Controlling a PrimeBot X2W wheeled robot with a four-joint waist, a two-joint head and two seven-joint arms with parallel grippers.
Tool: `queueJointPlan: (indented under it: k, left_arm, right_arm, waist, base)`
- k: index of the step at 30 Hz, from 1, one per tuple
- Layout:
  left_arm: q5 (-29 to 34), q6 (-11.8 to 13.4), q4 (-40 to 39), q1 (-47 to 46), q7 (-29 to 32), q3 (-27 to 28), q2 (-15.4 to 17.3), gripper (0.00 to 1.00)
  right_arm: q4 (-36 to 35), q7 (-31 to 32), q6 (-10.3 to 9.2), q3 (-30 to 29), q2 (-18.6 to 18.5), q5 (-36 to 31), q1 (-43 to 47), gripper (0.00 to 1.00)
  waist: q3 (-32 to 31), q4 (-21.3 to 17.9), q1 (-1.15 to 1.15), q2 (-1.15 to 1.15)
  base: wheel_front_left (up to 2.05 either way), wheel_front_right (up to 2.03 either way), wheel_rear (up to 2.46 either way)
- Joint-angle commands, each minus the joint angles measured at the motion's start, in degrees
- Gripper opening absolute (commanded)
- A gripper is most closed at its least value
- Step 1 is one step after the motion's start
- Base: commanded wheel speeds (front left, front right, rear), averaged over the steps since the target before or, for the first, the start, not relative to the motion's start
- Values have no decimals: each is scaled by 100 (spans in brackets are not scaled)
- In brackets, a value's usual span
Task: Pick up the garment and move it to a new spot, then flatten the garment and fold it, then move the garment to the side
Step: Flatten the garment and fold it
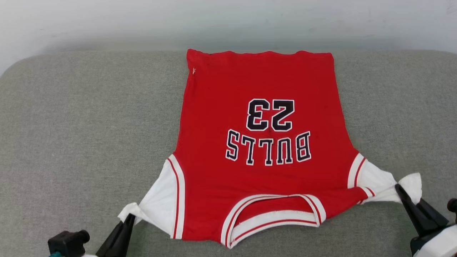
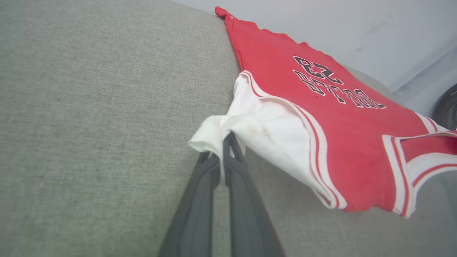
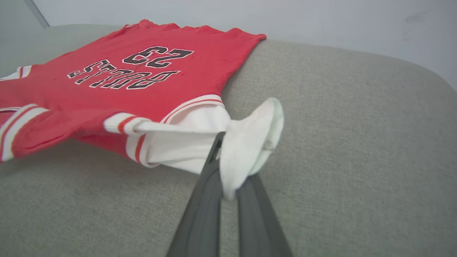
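The garment (image 1: 260,142), a red jersey with white sleeves and a black "BULLS 23" print facing up, lies spread on the grey cushion, hem at the far edge and collar toward me. My left gripper (image 1: 131,216) is shut on the tip of its white left sleeve (image 2: 214,134), pulled out to the lower left. My right gripper (image 1: 397,186) is shut on the white right sleeve (image 3: 250,142), stretched to the lower right. The near part of the garment (image 2: 321,107) hangs slightly above the cushion between the two grips. The shoulder by the right sleeve is folded over.
The grey fabric cushion (image 1: 78,135) spreads wide to both sides of the garment, with rounded far corners. A pale wall (image 1: 228,21) rises just behind its far edge. A dark round object (image 2: 446,107) shows at the left wrist view's right edge.
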Motion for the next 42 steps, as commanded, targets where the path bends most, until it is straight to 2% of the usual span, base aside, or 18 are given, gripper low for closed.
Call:
queueJointPlan:
  k: [1, 6, 8, 15, 24, 29, 31, 32, 33, 39, 42]
  left_arm:
    - [35, 28, -57, 99, -27, 47, 18, 0]
    - [3, 92, -282, 497, -27, 168, 19, 0]
    - [-55, 141, -487, 738, -27, 282, -6, 0]
    - [-106, 168, -631, 877, -16, 334, 44, 0]
    - [30, 113, -244, 524, -14, 157, -59, 0]
    - [36, 79, -48, 331, -18, 47, -131, 0]
    - [46, 60, 19, 270, -20, 4, -155, 0]
    - [74, 55, 48, 243, -21, -19, -160, 0]
    - [81, 56, 75, 214, -22, -39, -180, 0]
    - [161, 22, 240, 56, -27, -213, -278, 0]
    - [165, 15, 290, 6, -28, -265, -302, 0]
  right_arm:
    - [-63, 47, -11, -78, 27, -22, 144, 0]
    - [-541, 254, -11, -306, 142, -118, 547, 0]
    - [-936, 399, -10, -409, 153, -320, 850, 0]
    - [-1413, 604, -11, -631, 275, -401, 1207, 0]
    - [-892, 647, -10, -444, 333, -239, 1224, 0]
    - [-525, 746, -10, -71, 300, -9, 1012, 0]
    - [-472, 780, -10, 39, 259, 129, 942, 45]
    - [-473, 824, -10, 90, 222, 235, 919, 77]
    - [-535, 861, -9, 170, 186, 402, 899, 100]
    - [-1047, 1537, -7, -21, -303, 1853, 1027, 100]
    - [-1334, 1951, -9, -495, -686, 2451, 1105, 100]
  waist:
    - [9, 5, 0, 0]
    - [40, -20, 0, 0]
    - [74, -43, 0, 0]
    - [200, -68, 0, 0]
    - [350, 41, 0, 0]
    - [375, 94, 0, 0]
    - [361, 115, 0, 0]
    - [349, 129, 0, 0]
    - [333, 147, 0, 0]
    - [147, 293, 0, 0]
    - [32, 382, 0, 0]
  base:
    - [0, 0, 0]
    - [0, 0, 0]
    - [0, 0, 0]
    - [0, 0, 0]
    - [0, 0, 0]
    - [0, 0, 0]
    - [0, 0, 0]
    - [0, 0, 0]
    - [0, 0, 0]
    - [0, 0, 0]
    - [0, 0, 0]
